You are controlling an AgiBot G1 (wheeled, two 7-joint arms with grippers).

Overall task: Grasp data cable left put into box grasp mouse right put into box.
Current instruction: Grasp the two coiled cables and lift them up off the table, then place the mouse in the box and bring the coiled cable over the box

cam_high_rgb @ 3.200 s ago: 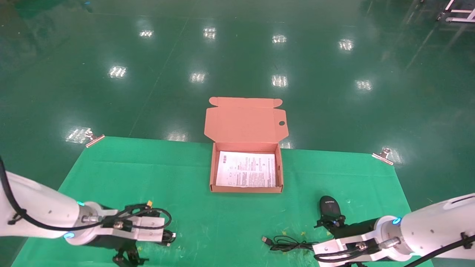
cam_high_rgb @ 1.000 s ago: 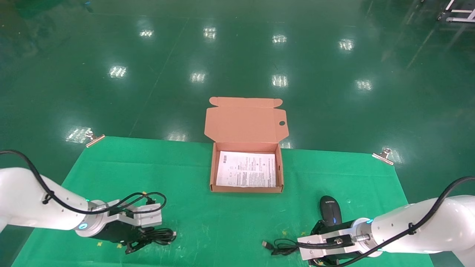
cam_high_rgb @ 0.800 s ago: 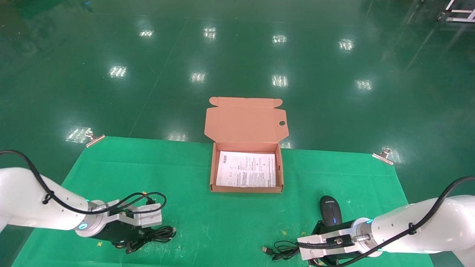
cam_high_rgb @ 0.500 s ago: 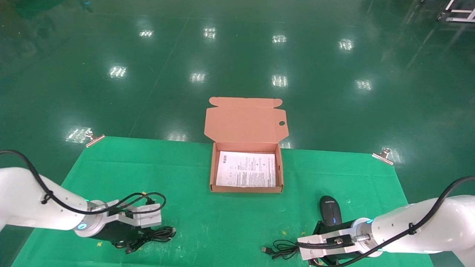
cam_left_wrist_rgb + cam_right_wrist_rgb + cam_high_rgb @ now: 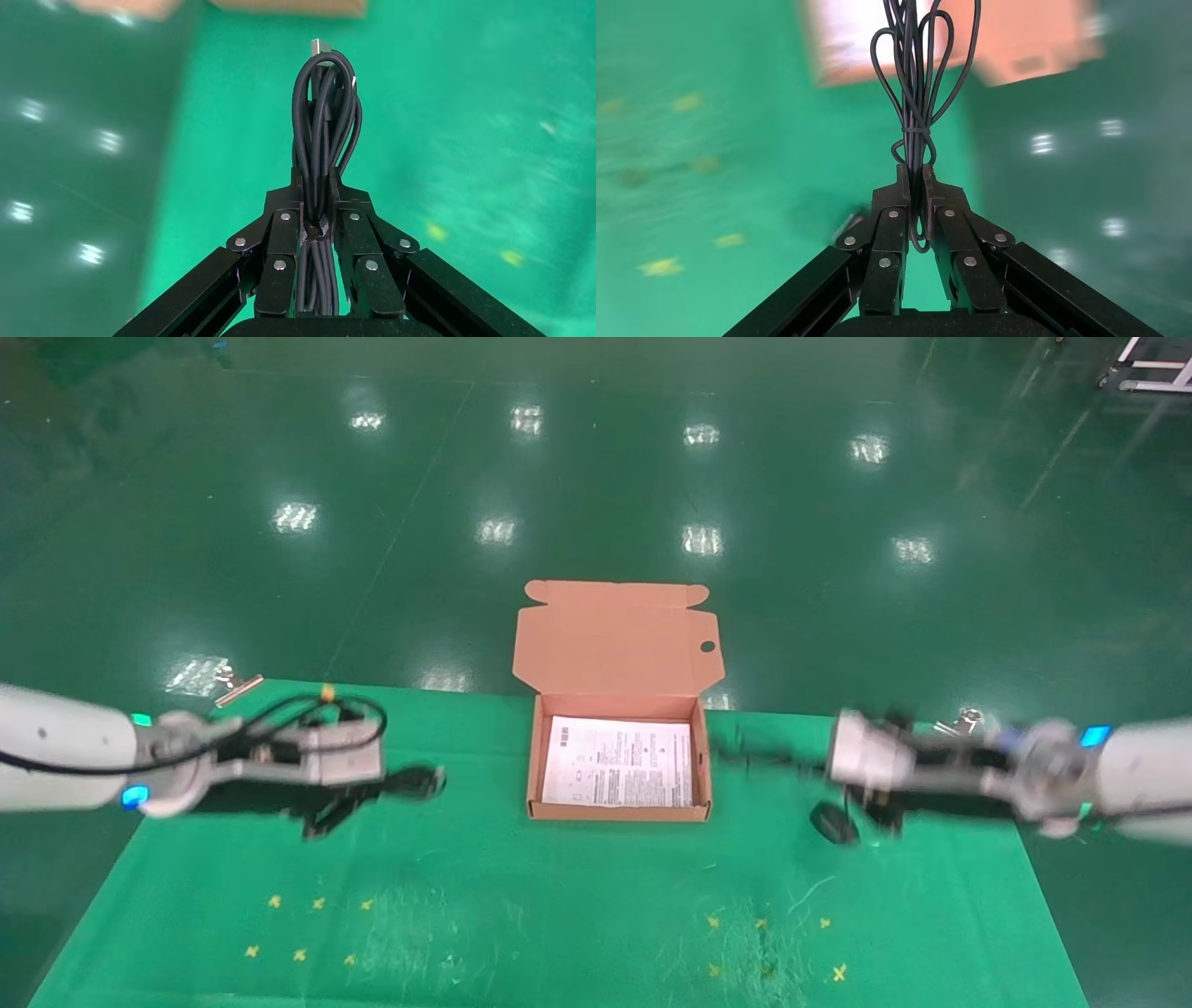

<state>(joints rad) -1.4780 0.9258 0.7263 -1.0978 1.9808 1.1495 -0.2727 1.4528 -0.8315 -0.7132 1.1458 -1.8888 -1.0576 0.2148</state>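
Note:
The open orange-brown box [image 5: 535,775] stands at the table's far middle, its lid [image 5: 616,637] folded back and a white printed sheet on its bottom. My left gripper [image 5: 389,784] is shut on the black looped data cable [image 5: 325,105] and holds it in the air left of the box; its silver plug [image 5: 320,46] points toward the box. My right gripper [image 5: 792,761] is shut on the mouse's cord bundle [image 5: 918,77], in the air right of the box. The black mouse [image 5: 832,823] hangs below it, just above the cloth.
The green cloth [image 5: 559,915] covers the table, with small yellow marks at the front left and front right. Metal clips [image 5: 237,684] [image 5: 964,721] hold its far corners. The shiny green floor lies beyond the far edge.
Both arms have risen from the table's front and swung toward the box. The left carries the data cable; the right has lifted the cord bundle, and the mouse has left its spot.

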